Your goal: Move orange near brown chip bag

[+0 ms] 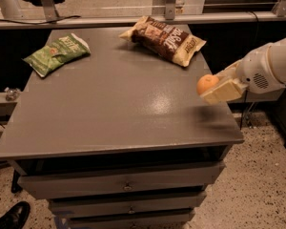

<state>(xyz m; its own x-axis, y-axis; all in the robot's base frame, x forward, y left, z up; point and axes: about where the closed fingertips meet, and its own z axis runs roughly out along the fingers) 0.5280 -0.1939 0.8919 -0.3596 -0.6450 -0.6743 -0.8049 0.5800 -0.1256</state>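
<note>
gripper [212,86] at right table [109,109] edge, jaws half-hiding orange [206,83]

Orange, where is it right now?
In the camera view, the orange is held in the tool over the table's right edge, short of the brown chip bag.

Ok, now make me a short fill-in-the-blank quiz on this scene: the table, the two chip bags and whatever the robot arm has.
1. The gripper, near the right edge of the table, is closed on the ____.
2. The bag lying nearest the gripper is the ____.
3. At the table's far left lies the ____.
4. Below the table top are closed ____ with small knobs.

Missing words: orange; brown chip bag; green chip bag; drawers.
</note>
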